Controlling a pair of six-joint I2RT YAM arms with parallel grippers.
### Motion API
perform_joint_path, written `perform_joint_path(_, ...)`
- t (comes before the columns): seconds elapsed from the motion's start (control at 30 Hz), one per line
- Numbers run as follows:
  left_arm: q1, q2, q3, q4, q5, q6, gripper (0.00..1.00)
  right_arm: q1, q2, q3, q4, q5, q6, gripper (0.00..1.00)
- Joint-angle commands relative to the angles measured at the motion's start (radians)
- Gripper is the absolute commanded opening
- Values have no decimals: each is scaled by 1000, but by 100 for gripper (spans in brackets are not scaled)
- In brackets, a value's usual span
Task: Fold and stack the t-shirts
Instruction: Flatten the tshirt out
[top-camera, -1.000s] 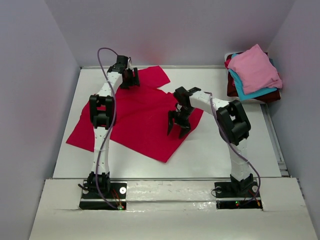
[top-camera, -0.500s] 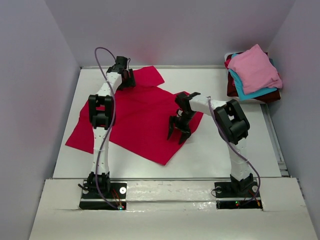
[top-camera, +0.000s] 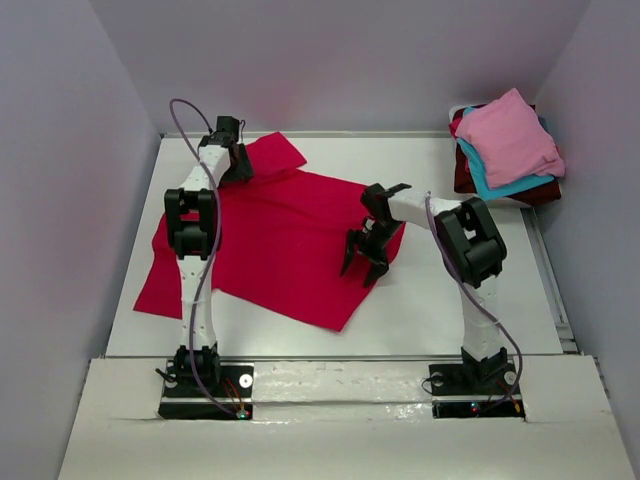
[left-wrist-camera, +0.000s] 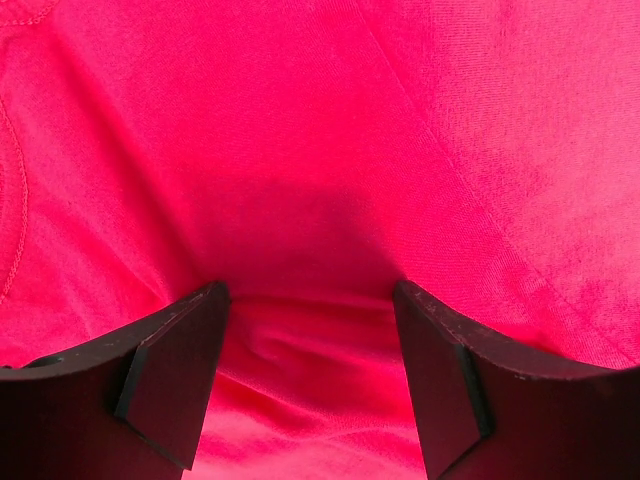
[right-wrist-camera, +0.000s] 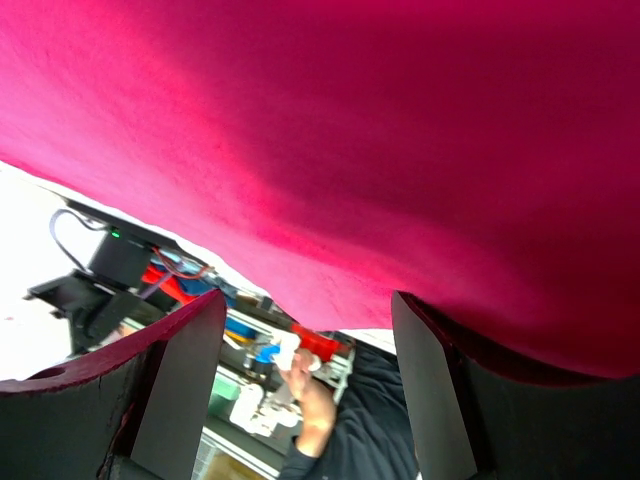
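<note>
The left claw (top-camera: 238, 168) stands wide, its fingers (left-wrist-camera: 170, 370) well apart with nothing pinched between them. In its wrist view red cloth fills the whole gap and is slightly rumpled near the tips. The claw is either low over the cloth or resting on it; I cannot tell which. The right claw (top-camera: 361, 268) is also wide and grips nothing. Its wrist view shows the edge of the cloth crossing right at the fingertips.

Both claws are over the red shirt (top-camera: 290, 240). It lies spread open on the surface (top-camera: 450, 290), left of the middle, mostly flat with a few soft creases. The left claw is at the shirt's far left part, just beside the sleeve (top-camera: 275, 152) that reaches toward the far edge. The right claw is at the shirt's right edge, near the middle of the surface.

Well apart from both claws, in the far right corner, sits a pile. The pink shirt (top-camera: 510, 135) is on top, the teal shirt (top-camera: 487, 180) under it, and the maroon shirt (top-camera: 463, 172) at the bottom.

As I judge it, those three are folded and stacked, so most of the task is done. The red shirt has no fold in it yet. It has yet to be folded, carried across and set on the pile.
</note>
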Motion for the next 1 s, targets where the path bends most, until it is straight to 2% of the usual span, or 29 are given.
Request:
perform_joint_path(0.0,9,-44,-63,-116,-29,-37,79,-87,-5,-1,21,90,-16,74)
perform_joint_path(0.13,9,-78,-108,-111,-24,-60,79,-132,19,62,-11,113,-29,74)
perform_joint_path(0.3,9,-136,-197,-87,-13,-81,77,-156,92,249,-77,159,-48,74)
perform_joint_path(0.6,9,-282,-410,-11,30,-137,76,-273,260,559,-190,173,-54,75)
perform_joint_path(0.8,9,-380,-522,24,57,-170,76,-337,305,613,-207,182,-60,75)
perform_joint_path(0.97,9,-418,-559,29,82,-198,76,-357,299,611,-209,214,-65,75)
